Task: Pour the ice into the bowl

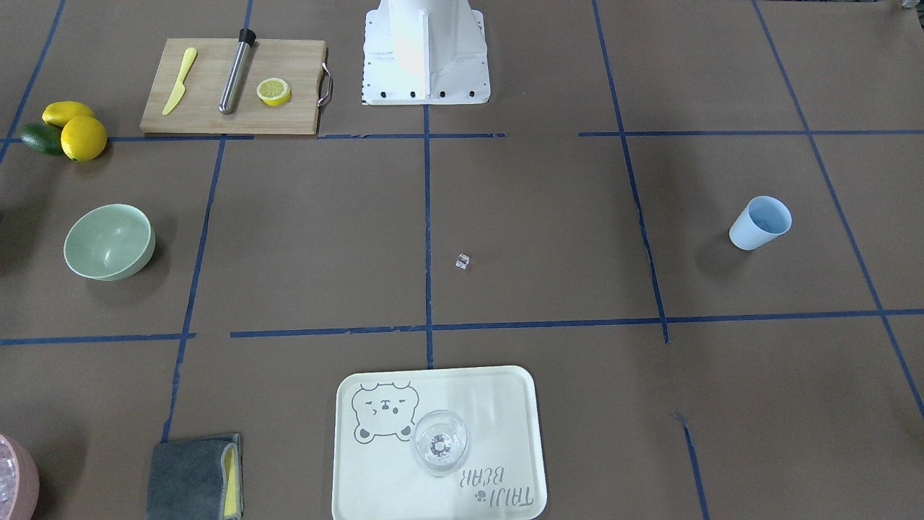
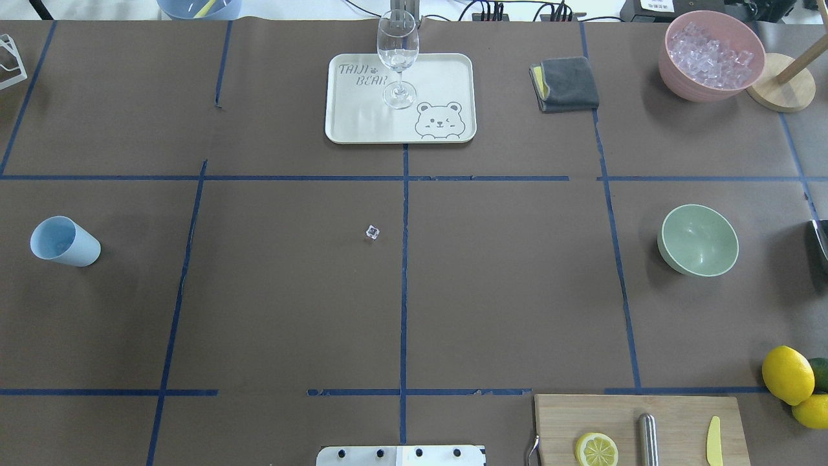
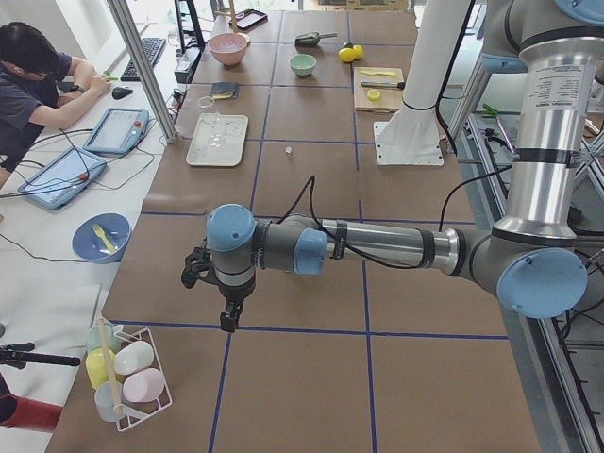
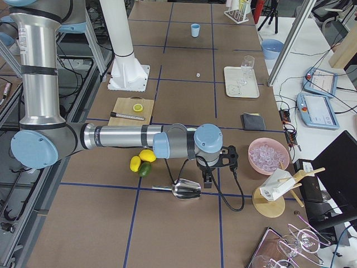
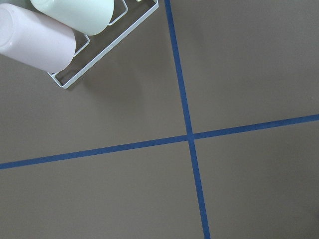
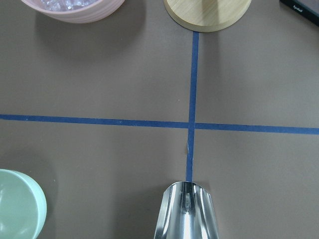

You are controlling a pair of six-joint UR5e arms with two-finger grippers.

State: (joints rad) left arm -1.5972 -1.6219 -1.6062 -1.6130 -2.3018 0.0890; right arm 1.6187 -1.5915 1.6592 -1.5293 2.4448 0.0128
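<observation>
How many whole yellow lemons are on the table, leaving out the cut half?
2. The round lemon and the longer lemon cluster with the lime on the robot's right, past the cutting board. None seems hidden.

We are seeing the bowl [image 6: 17, 209] and the scoop [image 6: 188, 211] whole; the ice [image 1: 463, 261] is showing too small to detail.

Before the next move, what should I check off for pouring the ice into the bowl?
1. Bowl upright and empty: ok.
2. Light blue cup upright: ok. Ice inside it: none.
3. No spilled ice: not ok, one ice cube lies loose between cup and bowl.
4. Left gripper jaws open: cannot tell.
5. Right gripper jaws open: cannot tell; it hangs by a metal scoop.
</observation>
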